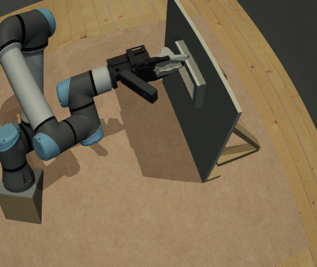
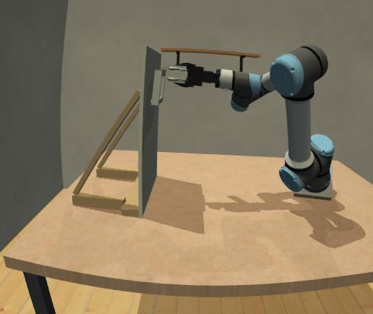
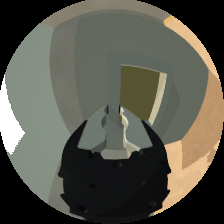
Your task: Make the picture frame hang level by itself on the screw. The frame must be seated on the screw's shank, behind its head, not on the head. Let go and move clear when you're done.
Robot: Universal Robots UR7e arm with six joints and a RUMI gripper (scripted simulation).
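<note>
A robot arm [image 1: 27,83] reaches across a wooden bench [image 2: 202,249] to a dark upright board [image 1: 196,101], its end effector [image 1: 182,59] clamped on the top edge of a pale picture frame [image 1: 194,78]. In the top view the arm's base sits at about 8 o'clock, the board runs from 12 toward 5 o'clock, and the frame lies against the board's near face high up, around 1 o'clock from the picture's middle. The exterior view shows the frame [image 2: 157,88] pressed close to the board [image 2: 147,145] near its upper edge, with the end effector [image 2: 168,74] meeting it from 3 o'clock. The board stands on slanted wooden braces [image 2: 104,145] at its back. From the wrist, the fingers stand narrow, closed on the frame's rim [image 3: 161,95], whose olive inner panel fills the space just past them. The screw is hidden behind the frame, so its seating cannot be told.
</note>
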